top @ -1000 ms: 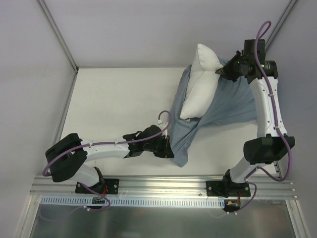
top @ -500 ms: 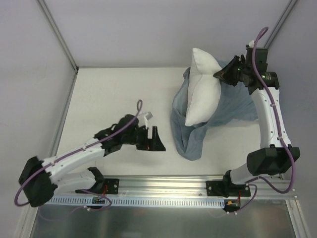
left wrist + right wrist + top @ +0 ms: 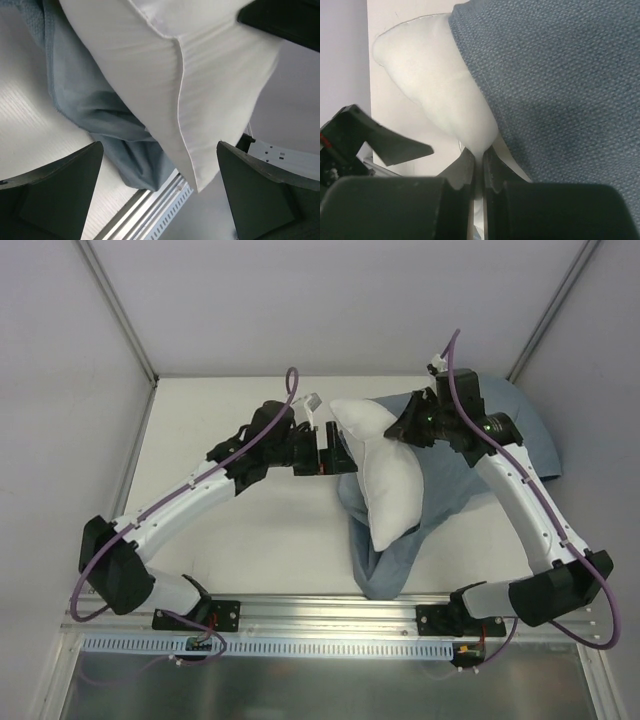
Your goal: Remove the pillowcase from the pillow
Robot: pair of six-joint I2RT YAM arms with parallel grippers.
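Left claw (image 3: 331, 452) has swung beside pillow (image 3: 386, 480).

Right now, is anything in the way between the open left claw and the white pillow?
Nothing visible does. The left gripper is open right beside the pillow, whose bare white side faces its fingers; the pillowcase hangs lower down.

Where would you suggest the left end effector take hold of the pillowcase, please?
Probably the bunched near end of the pillowcase, just past the pillow, coming from its left across the table. There the cloth is gathered and clear of the pillow, whose far edge the right end effector pinches.
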